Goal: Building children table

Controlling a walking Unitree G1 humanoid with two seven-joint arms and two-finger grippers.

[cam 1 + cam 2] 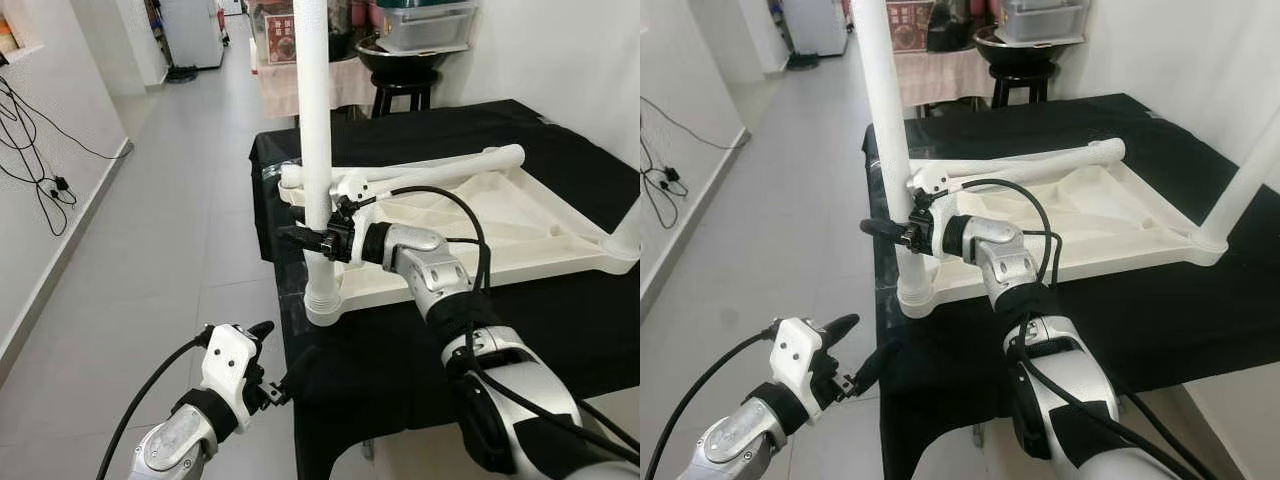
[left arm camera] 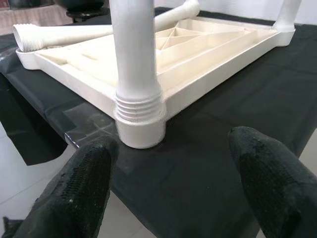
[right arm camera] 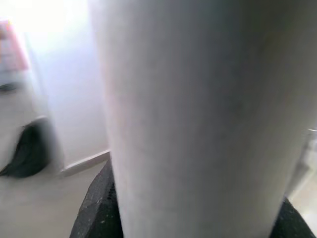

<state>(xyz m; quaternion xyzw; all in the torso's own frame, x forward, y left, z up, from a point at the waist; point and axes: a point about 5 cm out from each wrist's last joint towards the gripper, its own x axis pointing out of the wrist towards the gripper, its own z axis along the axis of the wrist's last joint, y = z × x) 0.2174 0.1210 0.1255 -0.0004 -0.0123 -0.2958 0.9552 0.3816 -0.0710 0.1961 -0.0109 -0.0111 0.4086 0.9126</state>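
- The children's table top (image 1: 470, 225) is a cream-white plastic panel lying upside down on a black-clothed table (image 1: 560, 330), its ribbed underside facing up.
- 1 white table leg (image 1: 315, 130) stands upright in the corner socket (image 1: 325, 295) nearest the robot, at the cloth's front-left edge; threaded rings show where leg meets socket.
- A 2nd leg (image 1: 1250, 180) stands tilted in the corner on the robot's right.
- A 3rd, loose leg (image 1: 440, 170) lies on its side along the far rim of the table top, threaded end toward the left.
- The right gripper (image 1: 310, 238) reaches across the table top from the right, forearm roughly level, and its black fingers are clamped on either side of the upright leg just above the socket; in the right wrist view the leg's white shaft sits tight between the 2 dark pads.
- The left gripper (image 1: 268, 362) hangs low, off the table's front-left edge over the grey tiled floor (image 1: 170, 200), pointing toward the socket corner. Its fingers (image 2: 89, 188) are spread wide and hold nothing.
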